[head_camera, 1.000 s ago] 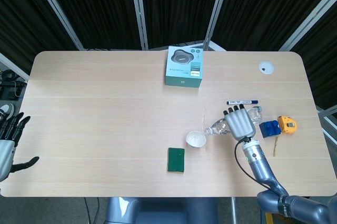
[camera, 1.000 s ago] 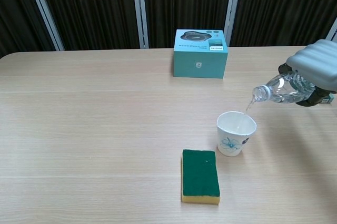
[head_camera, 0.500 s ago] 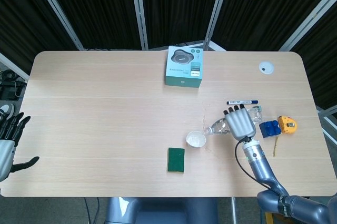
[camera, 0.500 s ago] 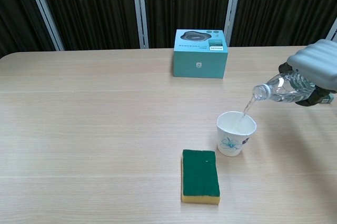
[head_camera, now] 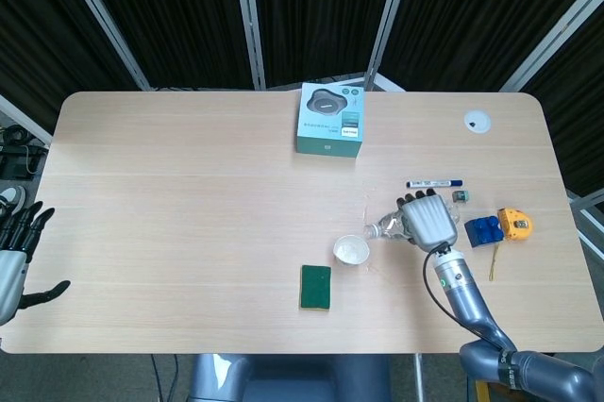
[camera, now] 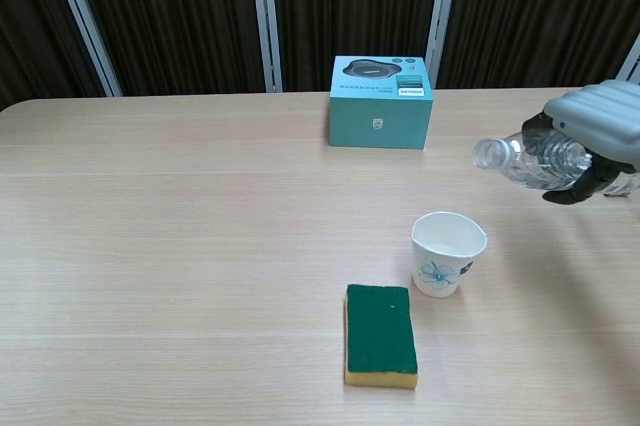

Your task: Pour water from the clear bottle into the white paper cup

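The clear bottle (camera: 535,158) is up in the air over the right part of the table (head_camera: 189,194), lying nearly level with its open mouth pointing left, above and a bit right of the white paper cup (camera: 448,253). No stream is coming out of the mouth in the chest view. Going left to right: the left hand (head_camera: 17,249) hangs off the left edge of the table, fingers spread and holding nothing. Then there's a green sponge (camera: 381,334) with a yellow base lying flat near the front edge, and the cup stands upright just beside it to the right, little blue flower print on its side. Back toward the far edge sits a teal box (camera: 381,102). The right hand (camera: 597,124) is wrapped around the bottle's body, fingers curled over the top, so it's got a solid grasp on it. Further right in the head view there's a marker pen (head_camera: 434,182), a blue block (head_camera: 484,230), a yellow tape measure (head_camera: 514,224), and a small white disc (head_camera: 477,121) near the far right corner.
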Action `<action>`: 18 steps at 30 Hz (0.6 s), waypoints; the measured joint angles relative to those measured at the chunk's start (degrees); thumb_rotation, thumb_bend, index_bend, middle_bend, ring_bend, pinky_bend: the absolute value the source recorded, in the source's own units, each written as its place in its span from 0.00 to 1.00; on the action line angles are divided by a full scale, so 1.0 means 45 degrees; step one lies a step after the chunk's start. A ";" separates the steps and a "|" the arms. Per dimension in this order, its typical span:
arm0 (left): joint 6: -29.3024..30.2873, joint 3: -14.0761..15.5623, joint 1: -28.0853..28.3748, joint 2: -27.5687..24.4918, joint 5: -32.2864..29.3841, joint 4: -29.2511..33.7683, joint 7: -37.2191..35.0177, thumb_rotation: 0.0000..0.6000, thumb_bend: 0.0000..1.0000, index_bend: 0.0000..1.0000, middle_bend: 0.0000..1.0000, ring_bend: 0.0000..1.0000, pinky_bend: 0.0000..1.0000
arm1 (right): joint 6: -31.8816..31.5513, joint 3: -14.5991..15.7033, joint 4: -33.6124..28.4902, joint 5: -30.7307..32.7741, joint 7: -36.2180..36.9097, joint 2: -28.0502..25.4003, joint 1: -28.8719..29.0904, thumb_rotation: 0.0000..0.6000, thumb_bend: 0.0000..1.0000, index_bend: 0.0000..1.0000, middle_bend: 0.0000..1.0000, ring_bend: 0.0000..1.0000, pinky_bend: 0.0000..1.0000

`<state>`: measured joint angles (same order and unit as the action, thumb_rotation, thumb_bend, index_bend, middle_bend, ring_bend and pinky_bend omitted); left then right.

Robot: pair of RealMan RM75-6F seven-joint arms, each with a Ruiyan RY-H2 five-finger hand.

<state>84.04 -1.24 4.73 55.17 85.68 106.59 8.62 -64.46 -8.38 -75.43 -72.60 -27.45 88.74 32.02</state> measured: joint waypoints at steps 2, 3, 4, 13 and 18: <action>-0.0050 -0.0004 0.0020 0.0014 -0.0044 -0.0003 0.0019 1.00 0.00 0.00 0.00 0.00 0.00 | 0.0103 -0.0113 -0.0128 0.0013 0.0818 -0.0052 -0.0002 1.00 0.31 0.54 0.62 0.49 0.46; -0.0063 -0.0007 0.0028 0.0015 -0.0056 -0.0001 0.0022 1.00 0.00 0.00 0.00 0.00 0.00 | 0.0171 -0.0193 -0.0199 0.0015 0.1388 -0.0086 0.0000 1.00 0.31 0.54 0.62 0.49 0.46; -0.0084 -0.0013 0.0038 0.0017 -0.0082 -0.0001 0.0031 1.00 0.00 0.00 0.00 0.00 0.00 | 0.0222 -0.0255 -0.0244 0.0015 0.1812 -0.0109 0.0002 1.00 0.31 0.54 0.62 0.49 0.46; -0.0229 -0.0069 0.0115 0.0076 -0.0286 -0.0045 0.0115 1.00 0.00 0.00 0.00 0.00 0.00 | 0.0906 -0.0807 -0.0270 0.0158 0.5313 -0.0135 0.0073 1.00 0.33 0.54 0.62 0.49 0.46; -0.0317 -0.0102 0.0162 0.0108 -0.0416 -0.0074 0.0155 1.00 0.00 0.00 0.00 0.00 0.00 | 0.1497 -0.1035 0.0179 0.0239 0.7483 0.0034 0.0162 1.00 0.33 0.54 0.62 0.49 0.46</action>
<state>82.61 -1.69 5.46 55.66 83.81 106.25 9.31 -57.73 -13.04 -74.63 -71.52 6.22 88.89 32.75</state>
